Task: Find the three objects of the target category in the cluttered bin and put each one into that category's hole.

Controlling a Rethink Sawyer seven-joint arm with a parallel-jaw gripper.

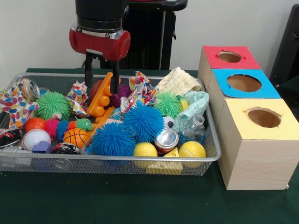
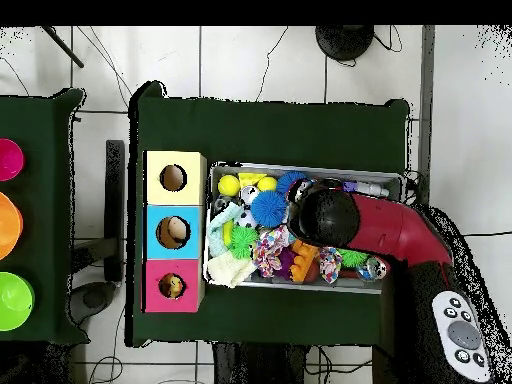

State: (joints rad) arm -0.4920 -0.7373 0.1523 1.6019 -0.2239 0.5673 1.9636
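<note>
A table (image 1: 140, 200) with a dark green cover carries two things. The wire bin (image 1: 112, 161) sits on its left part. Just right of the bin, a row of three wooden boxes (image 1: 252, 168) runs from near to far, topped yellow, blue and red.

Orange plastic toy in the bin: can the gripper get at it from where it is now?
Probably yes. The gripper hangs open over the middle of the bin, close to the orange plastic toy but not right above it. Nothing lies on top of it, though a ball and crumpled cloth crowd close.
</note>
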